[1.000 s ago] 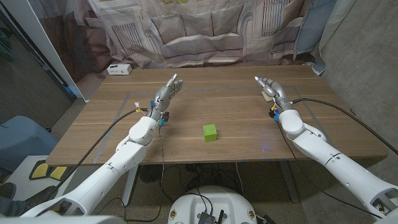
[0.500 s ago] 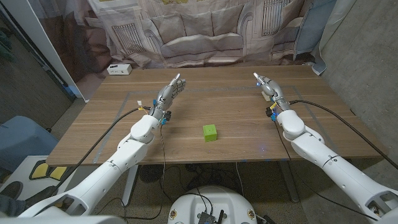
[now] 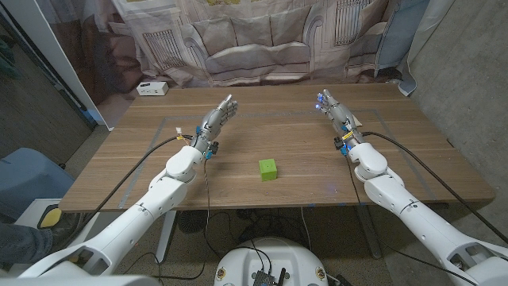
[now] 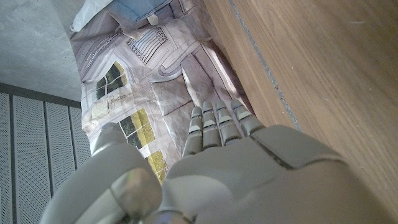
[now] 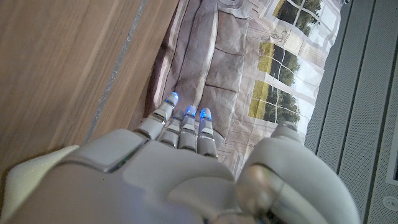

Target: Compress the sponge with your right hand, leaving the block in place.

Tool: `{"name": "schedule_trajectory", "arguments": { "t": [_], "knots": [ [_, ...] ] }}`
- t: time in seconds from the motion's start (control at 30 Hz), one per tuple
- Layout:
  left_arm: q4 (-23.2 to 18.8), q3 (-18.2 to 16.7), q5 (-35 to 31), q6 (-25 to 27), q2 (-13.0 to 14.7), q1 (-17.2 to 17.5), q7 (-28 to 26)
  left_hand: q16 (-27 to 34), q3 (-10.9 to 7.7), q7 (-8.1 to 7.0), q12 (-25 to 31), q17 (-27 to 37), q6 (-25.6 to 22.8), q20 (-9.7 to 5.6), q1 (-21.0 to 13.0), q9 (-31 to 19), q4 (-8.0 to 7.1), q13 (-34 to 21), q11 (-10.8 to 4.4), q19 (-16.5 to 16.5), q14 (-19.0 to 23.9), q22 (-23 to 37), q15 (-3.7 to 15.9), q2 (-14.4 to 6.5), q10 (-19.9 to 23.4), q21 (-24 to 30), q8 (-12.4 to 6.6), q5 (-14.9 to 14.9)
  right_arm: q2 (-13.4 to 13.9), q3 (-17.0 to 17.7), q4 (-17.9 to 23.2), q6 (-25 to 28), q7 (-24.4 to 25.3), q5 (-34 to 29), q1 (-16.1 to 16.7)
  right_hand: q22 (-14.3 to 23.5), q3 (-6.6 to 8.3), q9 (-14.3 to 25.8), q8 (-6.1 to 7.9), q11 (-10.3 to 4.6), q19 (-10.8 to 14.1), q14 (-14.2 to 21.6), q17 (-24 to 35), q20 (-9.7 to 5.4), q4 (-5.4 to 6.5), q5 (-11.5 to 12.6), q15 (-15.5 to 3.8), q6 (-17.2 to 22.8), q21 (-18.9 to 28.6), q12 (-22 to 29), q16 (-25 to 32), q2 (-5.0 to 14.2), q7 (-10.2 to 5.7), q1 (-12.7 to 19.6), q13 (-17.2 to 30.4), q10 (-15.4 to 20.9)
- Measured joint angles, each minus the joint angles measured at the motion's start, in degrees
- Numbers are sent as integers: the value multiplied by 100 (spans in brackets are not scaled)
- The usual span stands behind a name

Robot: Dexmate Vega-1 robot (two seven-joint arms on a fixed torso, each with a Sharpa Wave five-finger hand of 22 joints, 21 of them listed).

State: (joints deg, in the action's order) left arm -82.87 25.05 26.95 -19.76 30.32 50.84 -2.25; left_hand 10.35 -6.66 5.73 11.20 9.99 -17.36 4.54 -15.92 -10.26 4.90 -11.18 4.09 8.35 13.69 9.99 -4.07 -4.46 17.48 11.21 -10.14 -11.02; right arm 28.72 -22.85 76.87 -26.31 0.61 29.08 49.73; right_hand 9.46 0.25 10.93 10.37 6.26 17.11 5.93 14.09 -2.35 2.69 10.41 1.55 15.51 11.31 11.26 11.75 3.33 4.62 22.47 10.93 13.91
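A small green block (image 3: 268,168) stands on the wooden table (image 3: 270,127), near its front middle. My right hand (image 3: 334,113) is held above the table's right side with its fingers stretched out together, and it holds nothing. A sliver of a pale thing (image 3: 352,121), perhaps the sponge, shows just beside that hand's wrist, mostly hidden by it. My left hand (image 3: 216,119) stands on the left side, fingers straight and apart from the block, with nothing in it. The wrist views show the back of each hand, the left hand (image 4: 217,162) and the right hand (image 5: 161,168), with the printed curtain beyond.
A small white box (image 3: 151,88) sits at the table's far left corner. A printed curtain (image 3: 254,40) hangs behind the far edge. Thin tape lines (image 3: 171,121) mark a rectangle on the tabletop. Cables run along both arms.
My right hand has swung towards the table's middle and a little farther away, off the pale thing it was over. The left hand edged slightly forward. The block has not moved.
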Motion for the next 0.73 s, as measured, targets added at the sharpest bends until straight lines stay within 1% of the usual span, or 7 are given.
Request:
{"name": "schedule_trajectory", "arguments": {
  "t": [0.07, 0.17, 0.23, 0.33, 0.37, 0.63, 0.73],
  "knots": [
    [0, 4, -15, 5, 0, -5, -8, 0, 0, 0, 0, 0, 0, -15, 0, 0, 0, 0, 0, -15, 0, 0, 0, 0, 0, 0, 0, 0, -36, 7, -69, -70, -107, 84, -23, 0, -24, 0, 0, 20, 0, -13, 0, 0, 24, 0, 13, -31, 0, 0, 0, 0, -15, 0, 0, -21],
    [11, 9, -32, 11, -1, -8, -25, 0, 0, 0, 0, 0, 0, -15, 0, 0, 0, 0, 0, -15, -10, 0, 10, 0, 0, 0, 0, 0, -93, 16, -177, -165, -266, 210, -59, 0, -47, 0, 0, 21, -3, -31, -22, 0, 0, 22, 30, -60, 0, 0, 0, -30, -3, -30, 0, -21],
    [11, 9, -41, 11, -1, -8, -38, 0, 0, 0, 0, 0, 0, -15, 0, 0, 0, 0, 0, -15, -10, 0, 10, 0, 0, 0, 0, 0, -129, 21, -239, -165, -266, 210, -83, 0, -48, 0, 0, 48, -44, -31, -26, -1, 1, 41, 30, -59, 0, 0, 0, -47, -3, -46, 0, -55],
    [11, 9, -47, 11, -1, -8, -41, 0, 0, 0, 0, 0, -1, -15, 0, 0, 0, 0, 0, -15, -10, 0, 10, 0, 0, 0, 0, 0, -158, 25, -301, -165, -266, 210, -104, 0, -71, 0, 0, 19, -44, -31, -26, -1, 24, 41, 30, -80, 0, 0, 0, -62, 18, -62, 1, -84],
    [11, 9, -48, 11, -1, -8, -42, 0, 0, 0, 0, 0, -1, -15, 0, 0, 0, 0, 0, -15, -32, 0, -12, 0, 0, 0, 0, 0, -168, 26, -330, -336, -606, 439, -112, 0, -72, 0, 0, 19, -44, -31, -26, -1, 24, 41, 30, -80, 0, 0, 0, -62, 18, -62, 1, -84],
    [167, 22, -41, -25, -31, -64, 2, 0, -25, 31, 0, 0, 31, -15, 0, 0, 25, -1, 0, -15, -39, 0, -20, 0, 0, 0, 0, 0, -218, 36, -426, -381, -829, 615, -133, 0, -72, 0, 0, 19, -44, -63, -26, -1, 25, 41, 61, -79, 0, 0, 0, -106, 18, -105, 1, -84],
    [206, 25, -31, -51, -39, -78, 29, 0, -25, 31, 0, 0, 30, -15, 0, 0, 25, -1, 0, -15, -39, 0, -20, 0, 0, 0, 0, 0, -218, 41, -425, -382, -848, 634, -132, 0, -118, 0, 0, 19, -44, -63, -26, -1, 26, 41, 61, -79, 0, 0, 0, -106, 18, -105, 1, -84]
  ]
}}
